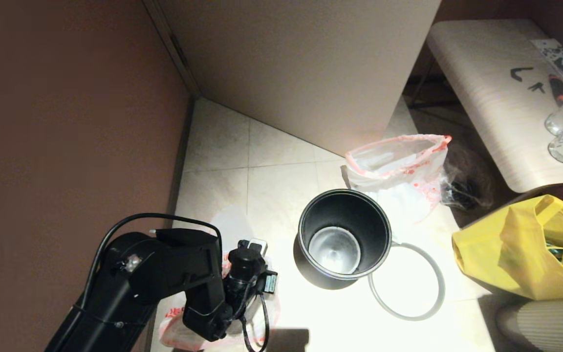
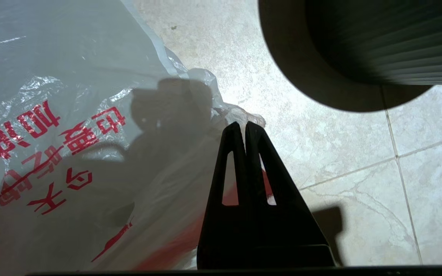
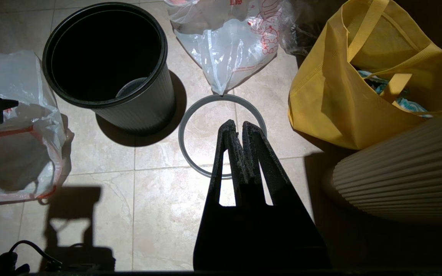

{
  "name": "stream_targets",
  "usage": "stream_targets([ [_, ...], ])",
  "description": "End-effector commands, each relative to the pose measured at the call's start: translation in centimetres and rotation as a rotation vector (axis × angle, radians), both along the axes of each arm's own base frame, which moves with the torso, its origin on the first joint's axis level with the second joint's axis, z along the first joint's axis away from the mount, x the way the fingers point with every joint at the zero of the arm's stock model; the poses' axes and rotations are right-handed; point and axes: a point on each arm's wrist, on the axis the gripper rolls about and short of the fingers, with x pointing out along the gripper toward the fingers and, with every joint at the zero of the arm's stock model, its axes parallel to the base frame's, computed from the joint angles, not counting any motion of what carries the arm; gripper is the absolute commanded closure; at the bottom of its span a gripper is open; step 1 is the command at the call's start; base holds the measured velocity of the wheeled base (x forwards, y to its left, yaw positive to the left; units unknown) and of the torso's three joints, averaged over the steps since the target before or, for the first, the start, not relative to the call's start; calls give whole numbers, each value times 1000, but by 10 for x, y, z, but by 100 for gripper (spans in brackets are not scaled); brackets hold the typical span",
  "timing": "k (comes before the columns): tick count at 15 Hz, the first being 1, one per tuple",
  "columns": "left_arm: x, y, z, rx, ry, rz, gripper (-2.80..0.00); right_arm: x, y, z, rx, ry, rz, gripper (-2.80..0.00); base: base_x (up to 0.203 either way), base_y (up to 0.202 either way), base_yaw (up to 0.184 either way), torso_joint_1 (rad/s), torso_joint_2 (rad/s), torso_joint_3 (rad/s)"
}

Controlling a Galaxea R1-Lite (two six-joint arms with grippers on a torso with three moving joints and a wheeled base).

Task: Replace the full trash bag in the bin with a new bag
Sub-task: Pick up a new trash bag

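Observation:
The grey bin (image 1: 345, 210) stands empty on the tiled floor, with no liner in it. Its thin grey hoop (image 1: 408, 318) lies flat on the floor to its right. Behind the bin the full trash bag (image 1: 403, 171) stands with its red hem gaping. The slack new bag (image 1: 176, 325) lies left of the bin, under my left arm. My left gripper (image 2: 241, 124) is shut low over that bag (image 2: 71, 96), whose film bunches up at the fingertips. My right gripper (image 3: 239, 124) hangs shut and empty above the hoop (image 3: 181, 134).
A yellow tote (image 1: 521, 244) sits right of the hoop, with a ribbed beige object (image 1: 545, 322) in front of it. A small clear bag (image 1: 457, 190) lies beside the full bag. A pale table (image 1: 496, 112) with bottles stands at the far right, and walls close the left and back.

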Motion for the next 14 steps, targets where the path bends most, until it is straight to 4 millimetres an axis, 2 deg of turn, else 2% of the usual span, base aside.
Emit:
stream_targets([
  [1,1,0,0,-2,-8,3,0,0,0,0,0,2,0,0,0,0,0,0,0,0],
  [3,7,3,10,15,-46,24,0,0,0,0,0,2,0,0,0,0,0,0,0,0],
  [5,8,12,33,25,-103,47,0,0,0,0,0,2,0,0,0,0,0,0,0,0],
  [9,9,35,29,220,-95,30,0,0,0,0,0,2,0,0,0,0,0,0,0,0],
  [11,12,52,34,363,-103,-4,0,0,0,0,0,2,0,0,0,0,0,0,0,0],
  [14,6,64,41,454,4,-87,0,0,0,0,0,2,0,0,0,0,0,0,0,0],
])
